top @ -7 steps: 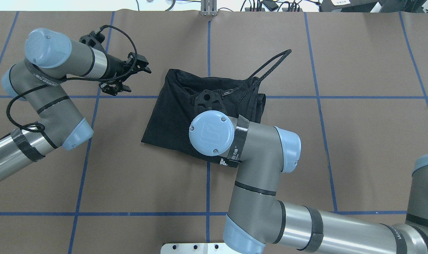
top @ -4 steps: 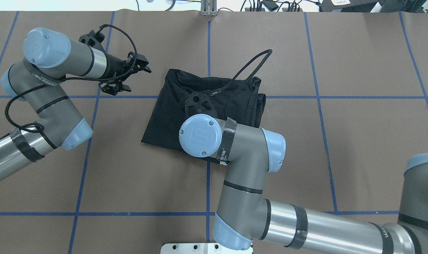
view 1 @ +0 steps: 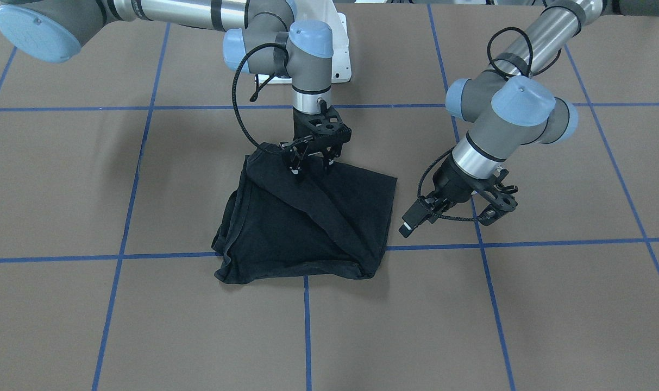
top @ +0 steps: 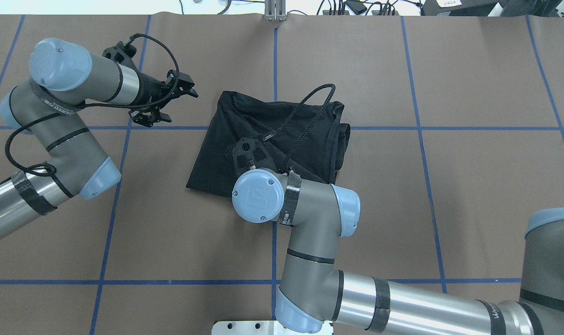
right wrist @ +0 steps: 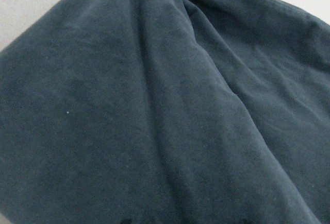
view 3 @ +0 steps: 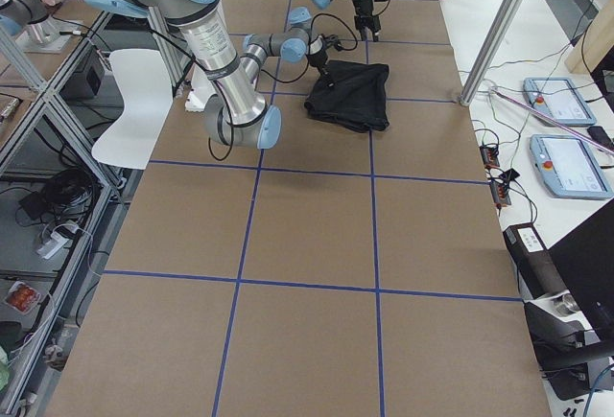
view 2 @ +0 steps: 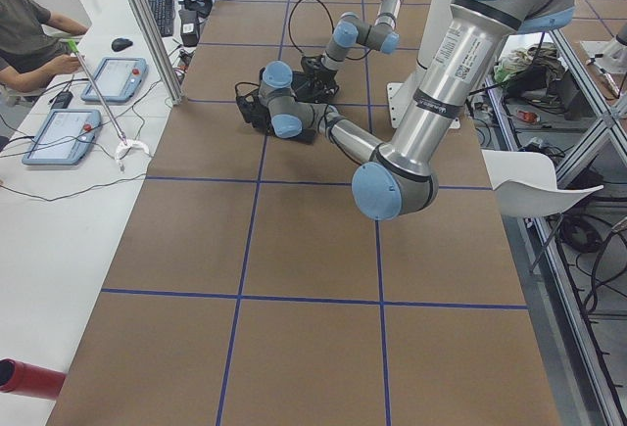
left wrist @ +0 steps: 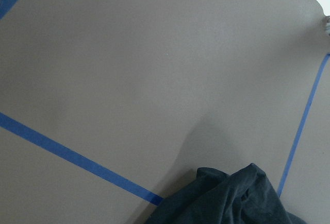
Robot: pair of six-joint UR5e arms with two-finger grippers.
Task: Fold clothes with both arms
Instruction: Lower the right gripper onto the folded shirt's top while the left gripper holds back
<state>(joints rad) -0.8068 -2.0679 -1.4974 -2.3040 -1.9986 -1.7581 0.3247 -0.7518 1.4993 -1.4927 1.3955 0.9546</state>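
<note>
The black T-shirt (view 1: 307, 228) lay folded into a rough, soft-edged square in the middle of the table (view 1: 525, 326), whose cover was a flat, matte brown sheet crossed by thin blue tape lines (view 1: 306, 326). The right gripper (view 1: 312, 165) pointed straight down with its jaws still open over the top layer of the shirt. The cloth lay low beneath the jaws, and loose, shallow folds ran across it. Beneath the jaws the fabric looked dull, plain and slightly fuzzy, with long shallow creases and no print showing. The edge of the shirt farthest from those jaws bunched into rounded, layered rolls. A black braided cable (top: 309, 104) looped out from the right wrist above the cloth. The left gripper (view 1: 450, 217) hung tilted over bare brown cover, its jaws spread wide and empty. The shirt lay just beside those jaws, apart from them, with only a rumpled corner in the left wrist view.
</note>
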